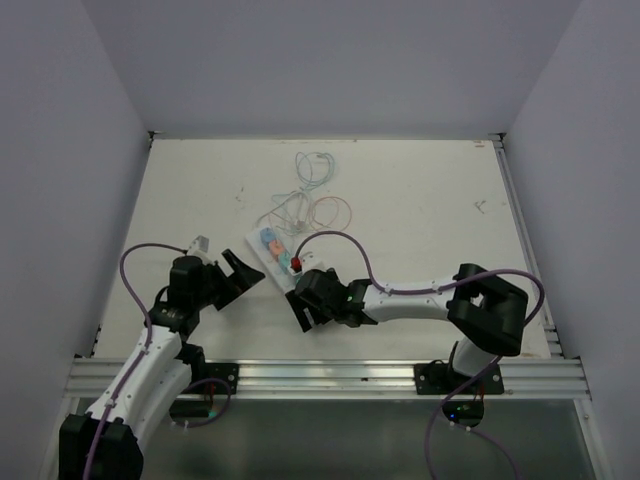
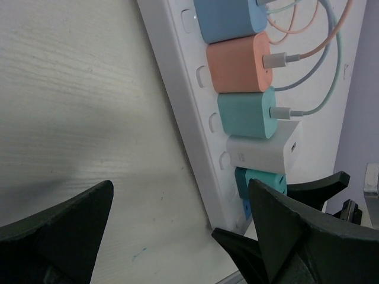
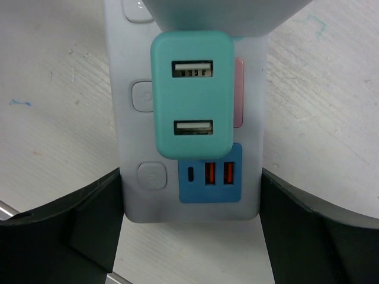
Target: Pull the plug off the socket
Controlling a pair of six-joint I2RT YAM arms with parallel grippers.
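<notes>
Right wrist view: we record the long white plastic power strip [image 3: 121,106] lying flat on the pale tabletop [image 3: 53,118]. A teal 2-port USB charger plug [image 3: 192,94] is seated near the strip's end. Right claw [image 3: 190,236] is spread and straddles that end, 1 finger on each side. Left claw [image 2: 177,236] is spread just beside the strip and grips nothing.

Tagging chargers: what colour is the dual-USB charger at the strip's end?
Teal. The dual-USB charger shows best in the right wrist view.
</notes>
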